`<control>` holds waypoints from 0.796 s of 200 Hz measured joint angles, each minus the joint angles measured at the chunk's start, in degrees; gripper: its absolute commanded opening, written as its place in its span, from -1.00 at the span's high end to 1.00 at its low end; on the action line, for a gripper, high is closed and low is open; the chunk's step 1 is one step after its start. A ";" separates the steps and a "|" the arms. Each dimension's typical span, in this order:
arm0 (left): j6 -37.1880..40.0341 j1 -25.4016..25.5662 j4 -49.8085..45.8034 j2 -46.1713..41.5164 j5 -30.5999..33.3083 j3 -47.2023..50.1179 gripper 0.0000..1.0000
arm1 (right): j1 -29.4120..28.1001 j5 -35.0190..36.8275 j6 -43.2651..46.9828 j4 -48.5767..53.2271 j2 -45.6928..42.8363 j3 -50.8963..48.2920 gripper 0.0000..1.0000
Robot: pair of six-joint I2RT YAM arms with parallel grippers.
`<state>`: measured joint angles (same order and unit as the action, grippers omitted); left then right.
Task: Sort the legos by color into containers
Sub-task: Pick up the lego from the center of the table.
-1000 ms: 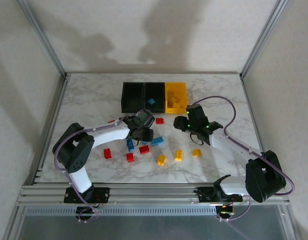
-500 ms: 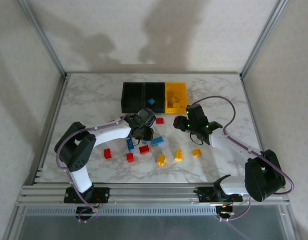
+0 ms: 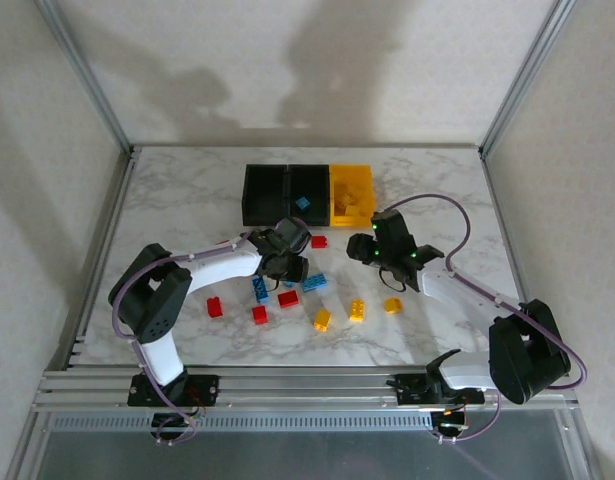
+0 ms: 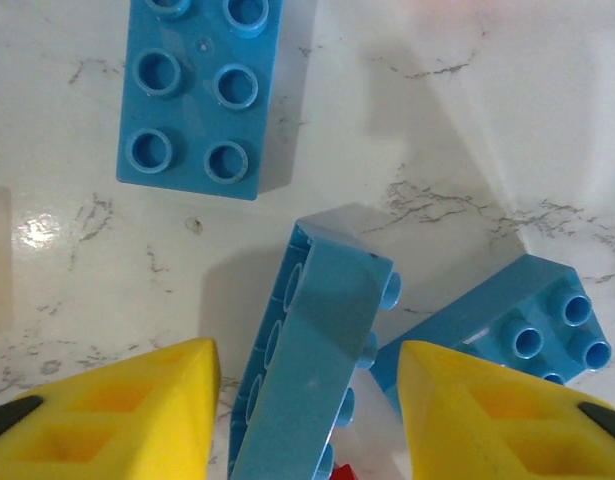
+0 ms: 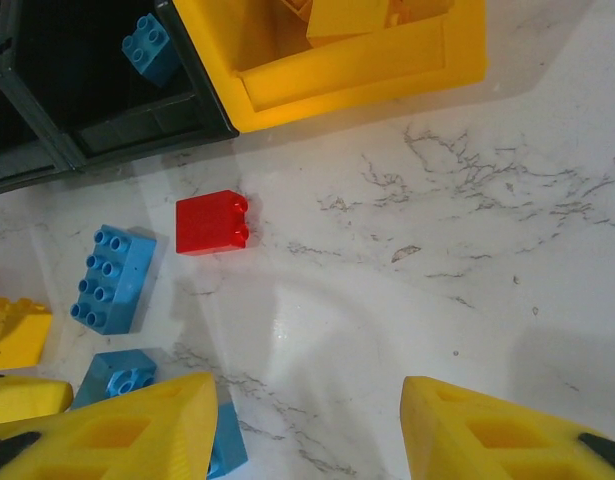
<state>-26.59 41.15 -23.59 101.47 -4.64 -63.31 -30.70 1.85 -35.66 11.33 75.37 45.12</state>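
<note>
A marble counter [image 3: 187,190] enclosed by pale walls is being inspected. The left claw [image 4: 305,380] is being held with its yellow fingers apart, one to each side of a blue lego [image 4: 317,330] that is tipped on edge among loose bricks. No clamp is being shown. The lego's long axis is running between the fingers, so closing is judged to catch its narrow width. The right claw [image 5: 307,410] is being held apart over bare marble, farther from that lego. The containers [image 3: 272,218] are lying just beyond the left claw.
</note>
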 measured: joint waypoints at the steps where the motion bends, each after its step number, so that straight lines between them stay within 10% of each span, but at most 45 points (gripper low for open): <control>1: 0.00 0.00 0.00 0.00 0.00 0.00 -0.02 | 0.00 0.00 0.00 0.00 0.00 0.00 -0.02; 71: 0.00 0.07 0.28 1.46 -0.11 0.00 0.10 | 0.00 0.02 -0.17 0.02 -1.77 -0.72 -0.02; 159: 0.50 0.26 -1.88 1.68 1.70 -3.08 0.72 | 0.00 0.00 -0.17 0.02 -2.58 -1.53 -0.02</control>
<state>-26.09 41.41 -25.47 103.15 -2.94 -66.39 -30.70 1.85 -35.83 11.35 72.79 43.59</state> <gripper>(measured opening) 0.218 0.511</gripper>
